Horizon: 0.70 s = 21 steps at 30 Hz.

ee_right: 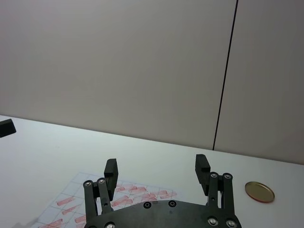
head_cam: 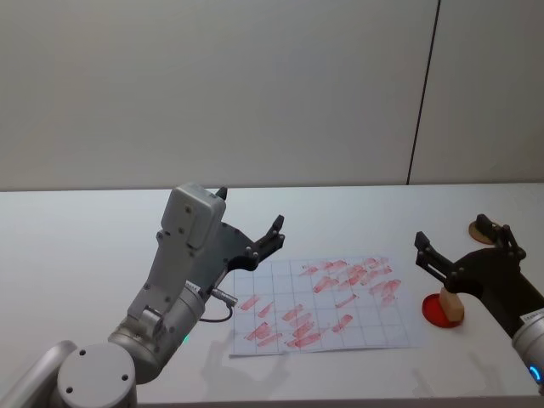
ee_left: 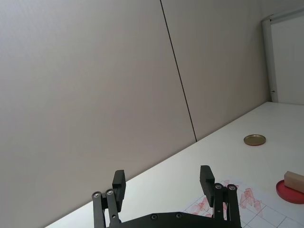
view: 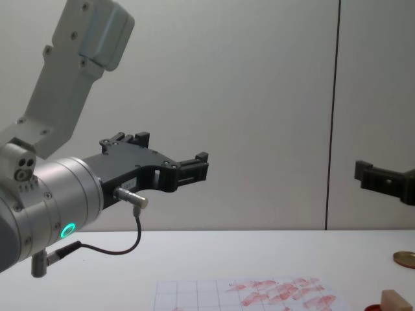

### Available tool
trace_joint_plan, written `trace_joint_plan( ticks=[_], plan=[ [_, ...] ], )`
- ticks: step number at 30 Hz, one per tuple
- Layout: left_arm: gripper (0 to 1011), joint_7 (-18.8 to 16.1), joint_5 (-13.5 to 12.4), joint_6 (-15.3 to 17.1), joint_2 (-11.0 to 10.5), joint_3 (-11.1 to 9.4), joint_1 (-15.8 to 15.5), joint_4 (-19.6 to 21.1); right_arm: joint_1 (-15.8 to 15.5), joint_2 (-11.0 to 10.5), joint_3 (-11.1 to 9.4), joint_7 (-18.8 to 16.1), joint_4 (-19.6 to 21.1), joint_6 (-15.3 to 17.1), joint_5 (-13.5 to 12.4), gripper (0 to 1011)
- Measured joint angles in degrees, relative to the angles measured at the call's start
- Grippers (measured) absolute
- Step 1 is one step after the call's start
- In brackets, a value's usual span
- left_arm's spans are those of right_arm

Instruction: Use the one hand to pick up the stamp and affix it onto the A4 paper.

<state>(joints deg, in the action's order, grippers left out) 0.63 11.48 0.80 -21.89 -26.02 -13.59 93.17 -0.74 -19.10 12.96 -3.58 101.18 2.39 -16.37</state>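
Observation:
The stamp, a small tan wooden block, stands on a flat red disc just right of the A4 paper. The paper is a gridded white sheet covered with red prints. My right gripper hovers open above and slightly behind the stamp, holding nothing; the chest view shows it well above the table. In the right wrist view its fingers are spread over the paper. My left gripper is raised open over the paper's left edge, empty. From the left wrist I see the stamp far off.
A gold round disc lies behind the right gripper near the table's far right, also seen as the gold disc. The white table runs wide to the left and front. A plain wall stands behind.

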Motion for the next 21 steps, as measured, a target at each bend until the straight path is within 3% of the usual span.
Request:
trace_joint_plan(
  ticks=[21],
  plan=[
    [993, 0.0, 0.0, 0.0, 0.0, 0.0, 0.0, 0.0, 4.2, 3.5, 0.4, 4.6, -5.5, 8.8, 2.3, 1001]
  ],
)
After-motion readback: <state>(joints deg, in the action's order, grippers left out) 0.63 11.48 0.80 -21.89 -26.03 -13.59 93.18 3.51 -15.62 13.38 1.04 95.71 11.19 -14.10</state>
